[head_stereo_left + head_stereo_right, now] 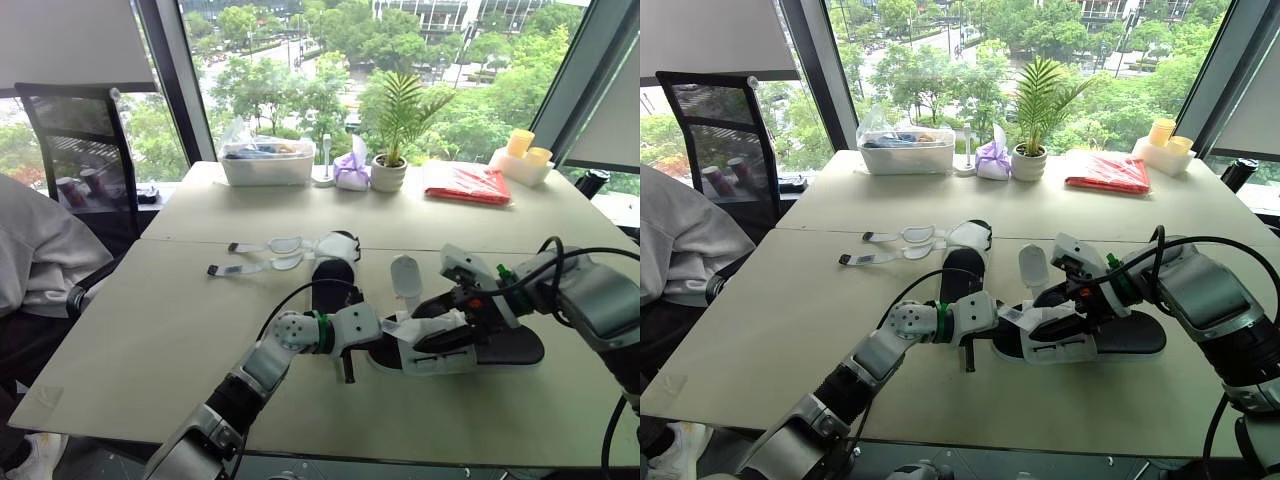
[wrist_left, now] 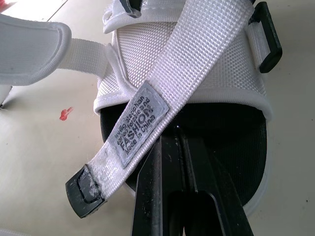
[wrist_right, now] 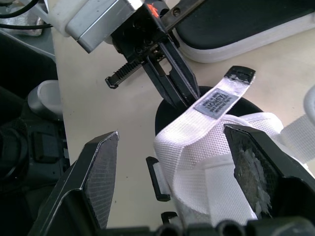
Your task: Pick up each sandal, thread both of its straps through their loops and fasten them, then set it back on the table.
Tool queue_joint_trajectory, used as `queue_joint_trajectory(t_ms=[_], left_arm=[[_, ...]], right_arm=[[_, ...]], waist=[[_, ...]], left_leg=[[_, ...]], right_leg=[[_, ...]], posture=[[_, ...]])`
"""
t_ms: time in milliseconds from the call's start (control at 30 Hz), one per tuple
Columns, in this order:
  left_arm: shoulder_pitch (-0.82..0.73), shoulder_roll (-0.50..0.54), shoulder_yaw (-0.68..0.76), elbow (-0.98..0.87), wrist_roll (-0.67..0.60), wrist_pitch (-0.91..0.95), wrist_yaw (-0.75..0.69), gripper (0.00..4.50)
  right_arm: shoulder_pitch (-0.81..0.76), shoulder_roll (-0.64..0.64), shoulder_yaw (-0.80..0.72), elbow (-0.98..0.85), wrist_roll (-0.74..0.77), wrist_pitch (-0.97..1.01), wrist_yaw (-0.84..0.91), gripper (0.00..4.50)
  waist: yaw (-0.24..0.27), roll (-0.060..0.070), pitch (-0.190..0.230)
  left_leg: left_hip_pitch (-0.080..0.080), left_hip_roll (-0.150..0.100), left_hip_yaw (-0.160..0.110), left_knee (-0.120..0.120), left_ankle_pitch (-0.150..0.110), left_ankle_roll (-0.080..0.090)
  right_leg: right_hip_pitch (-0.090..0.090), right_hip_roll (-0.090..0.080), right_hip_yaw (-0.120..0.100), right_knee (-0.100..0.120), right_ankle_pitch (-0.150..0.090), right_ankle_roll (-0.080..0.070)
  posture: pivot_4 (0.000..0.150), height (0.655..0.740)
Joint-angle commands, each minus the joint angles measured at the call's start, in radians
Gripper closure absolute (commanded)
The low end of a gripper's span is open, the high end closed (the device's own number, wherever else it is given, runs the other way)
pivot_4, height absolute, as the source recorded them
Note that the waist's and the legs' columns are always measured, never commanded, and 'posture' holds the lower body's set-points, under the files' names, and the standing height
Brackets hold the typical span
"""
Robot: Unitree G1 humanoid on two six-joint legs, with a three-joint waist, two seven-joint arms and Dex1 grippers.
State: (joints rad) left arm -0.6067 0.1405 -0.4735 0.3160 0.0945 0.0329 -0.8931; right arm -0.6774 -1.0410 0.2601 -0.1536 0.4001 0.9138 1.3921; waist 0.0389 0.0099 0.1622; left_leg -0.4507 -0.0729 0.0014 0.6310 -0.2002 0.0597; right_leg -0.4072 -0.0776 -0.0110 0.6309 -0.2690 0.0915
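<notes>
Left gripper (image 2: 176, 135): fingers (image 3: 170, 73) closed to a thin slit. Their tips meet the underside of the front strap (image 2: 197, 64) by its label (image 2: 140, 125). Not a pinch, since the strap arches up off the shoe and passes beside the tips, which are probably there to keep the free end steerable for threading.

Right gripper (image 3: 172, 137): fingers (image 3: 98, 172) spread wide, straddling the white upper and gripping nothing. Likely placed to steady the sandal (image 1: 500, 345), which lies flat on the worktop (image 1: 130, 340) in front of the robot.

Strap is coarse white woven webbing, flat and floppy, with a black moulded tip (image 2: 86, 191) and a grey stitched tag. A black rigid plastic loop (image 2: 268, 39) sits at the side of the band; the strap is not through it. Sole is black with a white rim.

The second sandal (image 1: 335, 270) lies just behind, straps splayed open.
</notes>
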Motion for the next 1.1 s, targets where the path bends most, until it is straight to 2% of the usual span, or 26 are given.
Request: queue_joint_trajectory(t_ms=[33,200,233,400,567,667,733,833,900,967,1100], left_arm=[[0.013,0.004,-0.011,0.025,0.009,0.016,-0.004,4.5],[0.018,0.005,-0.008,0.02,0.011,0.017,0.004,4.5],[0.019,0.006,-0.007,0.019,0.011,0.017,0.005,4.5],[0.02,0.006,-0.004,0.019,0.011,0.017,0.006,4.5],[0.02,0.005,-0.004,0.023,0.011,0.013,0.006,4.5],[0.02,0.003,-0.005,0.024,0.011,0.013,0.005,4.5],[0.02,0.005,-0.004,0.023,0.012,0.013,0.006,4.5],[0.026,0.009,0.0,0.02,0.011,0.016,0.009,4.5],[0.029,0.013,0.004,0.017,0.009,0.019,0.007,4.5],[0.029,0.015,0.006,0.016,0.007,0.019,0.004,4.5],[0.025,0.012,0.001,0.021,0.003,0.016,-0.01,4.5]], right_arm=[[-0.002,-0.007,0.046,-0.021,-0.047,-0.029,-0.007,1.7],[-0.041,0.026,0.045,0.028,-0.043,0.003,-0.026,4.17],[-0.048,0.032,0.036,0.037,-0.031,0.018,-0.027,4.47],[-0.057,0.017,0.016,0.048,0.017,0.082,0.001,4.47],[-0.044,0.009,-0.014,0.056,0.022,0.046,0.005,4.47],[-0.018,0.008,-0.041,0.05,0.02,-0.01,0.005,3.62],[0.015,0.012,-0.078,0.028,0.016,-0.069,-0.013,2.64],[0.116,0.029,-0.184,-0.049,0.003,-0.265,-0.054,1.09],[0.206,0.023,-0.238,-0.11,-0.017,-0.358,-0.086,0.05],[0.298,0.007,-0.293,-0.174,-0.005,-0.361,-0.108,0.02],[0.255,0.039,-0.378,-0.207,0.182,-0.025,-0.216,0.02]], waist=[[0.0,0.0,0.0],[0.0,0.0,0.0],[-0.001,0.0,0.0],[0.001,0.0,0.0],[0.0,0.0,0.0],[0.001,0.0,0.0],[0.001,0.0,0.0],[0.001,0.0,0.0],[0.001,0.0,0.0],[0.001,0.0,-0.001],[-0.003,0.001,-0.001]], left_leg=[[0.0,0.0,0.0,0.0,0.0,0.0],[0.0,0.0,0.0,0.0,0.0,0.0],[0.0,0.0,0.0,0.0,0.0,0.0],[0.0,0.0,0.0,0.0,0.0,0.0],[0.0,0.0,0.0,0.0,0.0,0.0],[0.0,0.0,0.0,0.0,0.0,0.0],[0.0,0.0,0.0,0.0,0.0,0.0],[0.0,0.0,0.0,0.0,0.0,0.0],[0.0,0.0,0.0,0.0,0.0,0.0],[0.001,0.0,0.0,0.0,0.0,0.0],[0.004,0.0,0.0,0.001,0.0,0.0]], right_leg=[[0.0,0.0,0.0,0.0,0.0,0.0],[0.0,0.0,0.0,0.0,0.0,0.0],[0.0,0.0,0.0,0.0,0.0,0.0],[0.0,0.0,0.0,0.0,0.0,0.0],[0.0,0.0,0.0,0.0,0.0,0.0],[0.0,0.0,0.0,0.0,0.0,0.0],[0.0,0.0,0.0,0.0,0.0,0.0],[0.001,0.0,0.0,0.0,0.001,0.001],[0.0,0.0,0.0,0.0,0.004,0.006],[0.001,0.0,0.0,0.0,0.004,0.007],[0.002,0.0,0.0,0.0,0.004,0.006]], posture=[[0.15,0.7388],[0.15,0.7388],[0.15,0.7388],[0.15,0.7388],[0.15,0.7388],[0.15,0.7388],[0.15,0.7388],[0.15,0.7388],[0.15,0.7388],[0.15,0.7388],[0.15,0.7388]])
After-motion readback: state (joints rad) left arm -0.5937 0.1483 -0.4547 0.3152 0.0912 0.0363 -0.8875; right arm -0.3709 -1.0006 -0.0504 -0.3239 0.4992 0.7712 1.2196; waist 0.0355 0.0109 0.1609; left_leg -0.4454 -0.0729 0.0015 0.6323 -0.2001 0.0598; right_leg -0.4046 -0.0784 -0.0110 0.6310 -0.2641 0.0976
